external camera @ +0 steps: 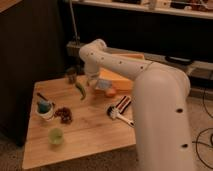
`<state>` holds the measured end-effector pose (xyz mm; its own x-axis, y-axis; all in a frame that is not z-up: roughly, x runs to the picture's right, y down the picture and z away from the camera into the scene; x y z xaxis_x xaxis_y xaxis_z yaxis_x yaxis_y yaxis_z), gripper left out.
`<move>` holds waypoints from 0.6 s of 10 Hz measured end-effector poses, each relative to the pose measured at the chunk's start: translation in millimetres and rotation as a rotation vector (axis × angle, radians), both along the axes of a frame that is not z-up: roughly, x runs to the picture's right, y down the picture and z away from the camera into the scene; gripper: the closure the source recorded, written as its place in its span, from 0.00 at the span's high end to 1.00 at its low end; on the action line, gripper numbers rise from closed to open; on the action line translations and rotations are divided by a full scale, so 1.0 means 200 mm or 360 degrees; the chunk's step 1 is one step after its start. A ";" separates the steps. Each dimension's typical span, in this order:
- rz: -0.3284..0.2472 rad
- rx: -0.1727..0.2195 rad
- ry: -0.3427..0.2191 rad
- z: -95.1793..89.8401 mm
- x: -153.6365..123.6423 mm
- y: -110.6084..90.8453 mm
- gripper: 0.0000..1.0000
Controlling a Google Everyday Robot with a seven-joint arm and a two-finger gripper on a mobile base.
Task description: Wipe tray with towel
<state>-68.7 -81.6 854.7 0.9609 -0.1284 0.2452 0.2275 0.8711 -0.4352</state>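
Note:
The yellow tray [121, 79] stands at the back of the wooden table [85, 132], partly hidden behind my white arm. My gripper [95, 81] hangs down from the bent wrist at the tray's front left corner, well above the table. A small grey-blue lump [103, 85], possibly the towel, is right by the gripper in front of the tray. I cannot tell whether the gripper holds it.
A green pepper [80, 90] lies left of the gripper, an orange piece [110, 93] to its right. A brush [120, 107], a white cup [45, 109], a green cup [55, 135], dark crumbs [63, 114] and a dark jar [71, 76] stand on the table.

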 end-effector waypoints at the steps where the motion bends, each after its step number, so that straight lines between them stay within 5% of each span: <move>1: 0.0033 0.0003 0.0013 0.02 0.05 -0.09 0.00; 3: 0.0085 0.0013 0.0024 0.04 0.15 -0.25 0.00; 6: 0.0098 0.0022 0.0026 0.04 0.17 -0.31 0.00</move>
<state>-34.7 -143.2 863.0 0.9710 -0.0720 0.2281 0.1661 0.8891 -0.4265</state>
